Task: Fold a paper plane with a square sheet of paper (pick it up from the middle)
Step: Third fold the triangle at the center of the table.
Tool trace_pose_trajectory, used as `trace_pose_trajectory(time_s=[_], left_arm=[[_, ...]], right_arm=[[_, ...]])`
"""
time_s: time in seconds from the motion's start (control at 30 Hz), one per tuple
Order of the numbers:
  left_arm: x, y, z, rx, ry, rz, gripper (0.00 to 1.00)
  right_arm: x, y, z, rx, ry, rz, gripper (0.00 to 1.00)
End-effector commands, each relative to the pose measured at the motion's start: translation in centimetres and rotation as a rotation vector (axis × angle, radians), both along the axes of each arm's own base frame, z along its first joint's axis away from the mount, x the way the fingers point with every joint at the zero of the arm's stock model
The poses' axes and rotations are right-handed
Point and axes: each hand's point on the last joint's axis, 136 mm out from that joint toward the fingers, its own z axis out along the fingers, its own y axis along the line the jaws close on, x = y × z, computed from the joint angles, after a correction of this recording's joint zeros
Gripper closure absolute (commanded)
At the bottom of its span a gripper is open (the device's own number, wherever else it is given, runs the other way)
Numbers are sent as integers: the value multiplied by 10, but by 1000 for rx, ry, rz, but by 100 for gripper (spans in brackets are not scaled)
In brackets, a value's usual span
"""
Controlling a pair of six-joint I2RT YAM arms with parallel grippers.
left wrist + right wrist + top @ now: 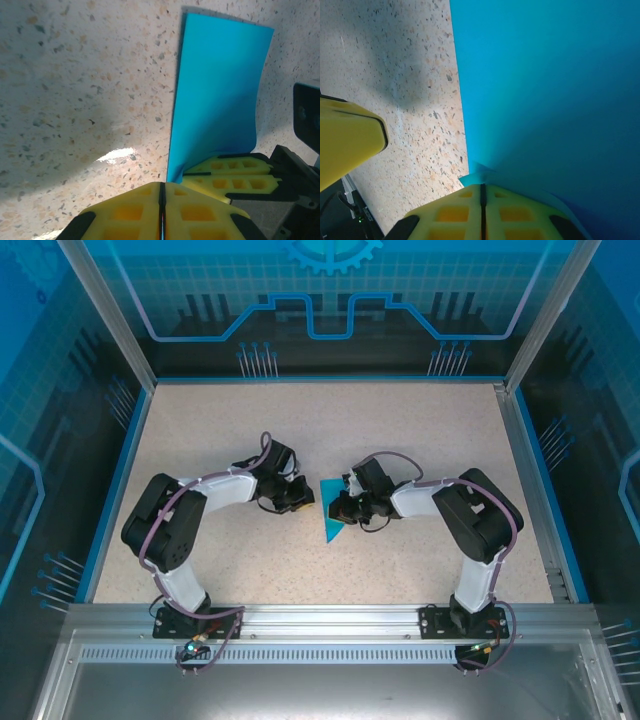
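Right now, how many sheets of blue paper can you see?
1. The blue paper is near the middle of the table, its edge held by the right gripper. Another sheet under it could be hidden.

Fixed camera looks steeply down from above and behind the arm bases [185, 615], at lower frame. Each wrist camera peers close past its yellow fingers [125, 212] at the speckled table [400, 430]; all three share the blue paper [330, 518].
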Motion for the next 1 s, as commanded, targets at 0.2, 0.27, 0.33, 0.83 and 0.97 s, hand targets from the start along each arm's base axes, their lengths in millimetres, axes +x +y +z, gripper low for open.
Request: trace_pose_trajectory(time_s=[0.2, 0.27, 0.33, 0.83, 0.97], left_arm=[[-17, -28, 12, -80, -2, -86, 93], [-19, -32, 10, -78, 3, -95, 95], [-20, -35, 8, -80, 11, -104, 97], [-14, -44, -6, -67, 31, -107, 100], [-11, -45, -6, -72, 28, -106, 100]], right_arm=[[-8, -19, -20, -82, 45, -24, 100], [-9, -19, -22, -84, 49, -25, 100], [-8, -20, -22, -87, 52, -28, 100], [-8, -20, -23, -91, 57, -33, 100], [-9, -21, -24, -94, 60, -34, 100]])
